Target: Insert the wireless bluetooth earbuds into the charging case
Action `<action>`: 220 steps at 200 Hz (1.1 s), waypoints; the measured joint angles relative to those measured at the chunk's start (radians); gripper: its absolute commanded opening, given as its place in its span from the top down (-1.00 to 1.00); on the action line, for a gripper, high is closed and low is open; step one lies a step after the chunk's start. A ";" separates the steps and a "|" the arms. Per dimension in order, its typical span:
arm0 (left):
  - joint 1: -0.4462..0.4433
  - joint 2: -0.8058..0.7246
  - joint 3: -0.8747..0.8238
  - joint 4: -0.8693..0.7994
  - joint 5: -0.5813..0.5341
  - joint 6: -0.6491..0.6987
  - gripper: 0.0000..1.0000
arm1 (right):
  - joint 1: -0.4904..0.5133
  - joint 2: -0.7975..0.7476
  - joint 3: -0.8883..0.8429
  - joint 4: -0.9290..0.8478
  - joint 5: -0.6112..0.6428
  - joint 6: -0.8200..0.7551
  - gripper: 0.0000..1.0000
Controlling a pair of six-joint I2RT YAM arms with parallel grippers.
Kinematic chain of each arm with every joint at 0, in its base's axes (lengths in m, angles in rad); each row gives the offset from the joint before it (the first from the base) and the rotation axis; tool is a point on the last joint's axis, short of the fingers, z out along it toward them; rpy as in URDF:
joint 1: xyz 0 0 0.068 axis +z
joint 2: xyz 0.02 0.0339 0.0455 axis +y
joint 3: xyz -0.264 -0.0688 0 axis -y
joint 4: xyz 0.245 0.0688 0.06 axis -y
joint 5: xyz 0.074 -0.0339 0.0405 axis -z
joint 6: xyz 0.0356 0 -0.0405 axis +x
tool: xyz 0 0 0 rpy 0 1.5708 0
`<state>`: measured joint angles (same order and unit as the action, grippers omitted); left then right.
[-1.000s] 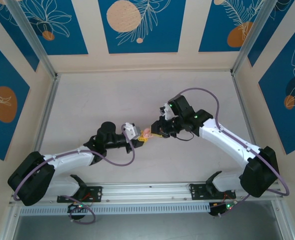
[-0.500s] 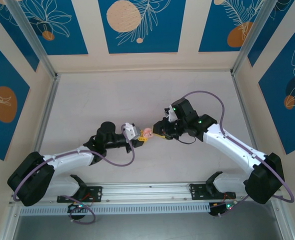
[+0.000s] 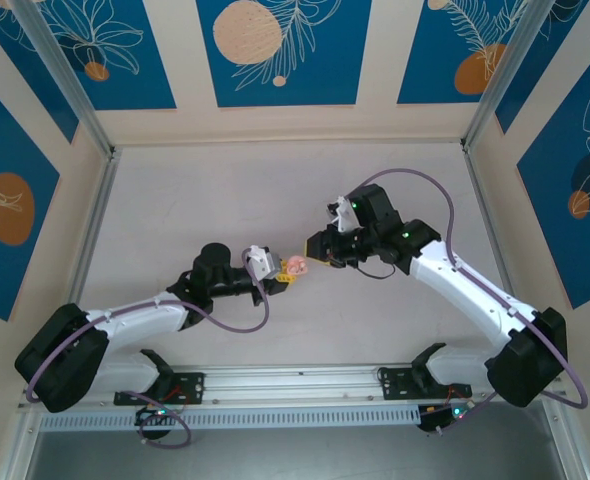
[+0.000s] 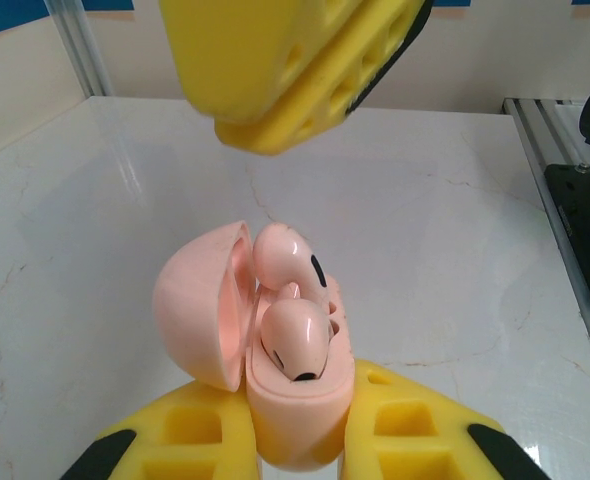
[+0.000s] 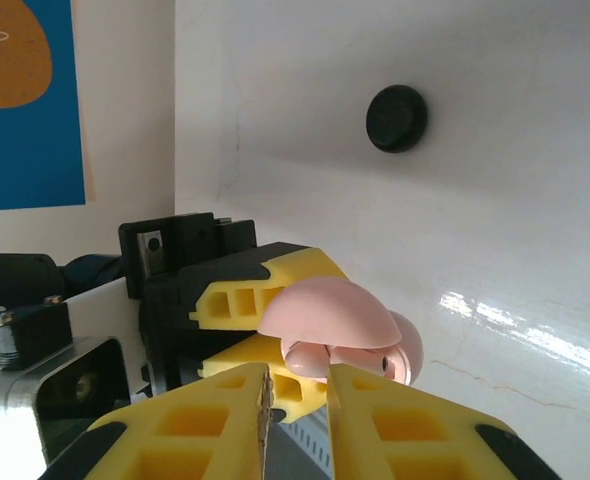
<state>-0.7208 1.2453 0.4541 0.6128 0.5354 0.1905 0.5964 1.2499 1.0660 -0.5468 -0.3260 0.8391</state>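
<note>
As left jaws clamp open case (image 4: 293,425) — glossy pink earbuds (image 4: 295,335) inside | right jaws slightly open; empty

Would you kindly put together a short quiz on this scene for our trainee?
1. True or false: the pale pink clamshell charging case has its lid shut.
2. How many pale pink glossy earbuds sit in it?
3. The black round plastic disc lies: A) between yellow fingers; B) alone on the white table; C) inside the pink case.
Key: 1 false, it stands open, gripped by the left end effector. 2 two. 3 B.
</note>
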 measured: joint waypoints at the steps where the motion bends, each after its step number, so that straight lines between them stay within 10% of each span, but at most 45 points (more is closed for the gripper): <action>1: 0.000 0.000 0.000 0.000 0.000 0.000 0.74 | 0.000 0.002 0.000 0.000 -0.001 -0.001 0.57; 220: 0.000 -0.001 0.003 -0.008 0.007 0.000 0.74 | 0.042 0.037 0.036 -0.067 -0.034 -0.028 0.58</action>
<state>-0.7208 1.2442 0.4568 0.6052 0.5423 0.1902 0.6384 1.2869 1.1023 -0.6136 -0.3599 0.8108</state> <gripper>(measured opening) 0.172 0.209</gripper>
